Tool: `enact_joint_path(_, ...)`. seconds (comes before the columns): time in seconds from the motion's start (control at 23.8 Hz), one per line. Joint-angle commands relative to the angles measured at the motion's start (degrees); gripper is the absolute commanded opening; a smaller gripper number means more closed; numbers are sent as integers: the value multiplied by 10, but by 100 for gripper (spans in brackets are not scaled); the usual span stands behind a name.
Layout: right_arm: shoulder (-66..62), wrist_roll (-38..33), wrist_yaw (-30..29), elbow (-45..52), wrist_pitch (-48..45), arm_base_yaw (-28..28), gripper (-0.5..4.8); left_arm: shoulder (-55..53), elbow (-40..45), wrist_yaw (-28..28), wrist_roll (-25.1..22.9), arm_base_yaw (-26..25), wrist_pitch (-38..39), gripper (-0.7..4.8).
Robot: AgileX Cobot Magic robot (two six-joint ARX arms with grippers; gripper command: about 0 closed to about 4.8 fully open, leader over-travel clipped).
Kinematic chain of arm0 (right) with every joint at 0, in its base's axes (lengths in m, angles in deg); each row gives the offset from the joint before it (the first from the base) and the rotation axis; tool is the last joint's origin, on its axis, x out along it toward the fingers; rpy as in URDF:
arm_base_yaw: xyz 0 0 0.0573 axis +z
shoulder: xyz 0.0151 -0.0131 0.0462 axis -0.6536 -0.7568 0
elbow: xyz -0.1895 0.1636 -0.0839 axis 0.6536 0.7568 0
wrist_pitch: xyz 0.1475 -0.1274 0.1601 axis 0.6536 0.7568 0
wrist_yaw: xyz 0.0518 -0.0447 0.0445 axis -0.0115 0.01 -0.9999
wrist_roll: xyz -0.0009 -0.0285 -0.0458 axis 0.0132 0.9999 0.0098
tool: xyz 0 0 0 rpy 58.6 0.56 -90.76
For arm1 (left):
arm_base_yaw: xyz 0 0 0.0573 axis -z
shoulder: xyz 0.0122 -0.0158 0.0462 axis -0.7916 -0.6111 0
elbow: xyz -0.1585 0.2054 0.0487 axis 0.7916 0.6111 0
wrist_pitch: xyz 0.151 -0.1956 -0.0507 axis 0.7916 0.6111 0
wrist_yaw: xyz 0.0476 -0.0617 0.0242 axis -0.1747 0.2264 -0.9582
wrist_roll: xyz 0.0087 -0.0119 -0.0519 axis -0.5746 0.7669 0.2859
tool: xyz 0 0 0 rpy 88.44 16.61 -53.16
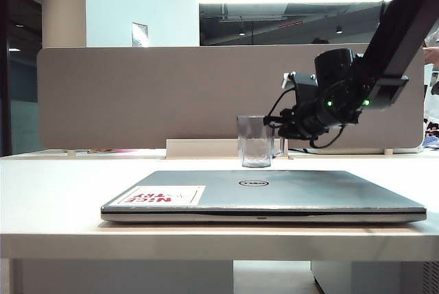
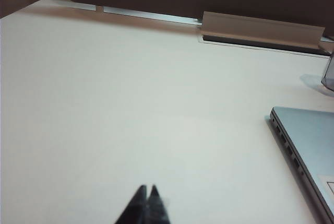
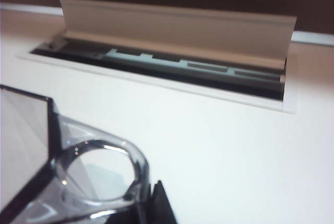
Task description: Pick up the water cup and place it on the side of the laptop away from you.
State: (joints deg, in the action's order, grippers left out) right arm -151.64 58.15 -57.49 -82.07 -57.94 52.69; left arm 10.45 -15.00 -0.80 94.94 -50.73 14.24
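Hanging upright above the far edge of the laptop (image 1: 264,194), the water cup (image 1: 255,141) is clear, squarish and off the white tabletop (image 1: 55,191). Its base sits just over the strip of tabletop between the lid and a raised cable flap (image 3: 172,31) by the grey divider panel (image 1: 137,95). The right claw (image 1: 287,128) is clenched on the cup's handle (image 3: 99,169), reaching in from the right side of the exterior view, so the cup lies to the left of its tips. Setting down likely needs only a straight descent behind the laptop. The left claw (image 2: 147,198) is pinched closed on nothing, low over bare tabletop left of the laptop, well apart from the cup.
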Motion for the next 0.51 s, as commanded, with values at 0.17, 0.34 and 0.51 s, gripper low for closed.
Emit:
enact_joint_path(0.17,-7,-3,-1,-4,-27,0,-1,0,-2,0,2,1,0,-6)
enact_joint_path(0.34,-9,-3,-1,-4,-29,0,0,0,-2,0,2,1,0,-6)
enact_joint_path(0.51,-10,-3,-1,-4,-29,0,0,0,-2,0,2,1,0,-6)
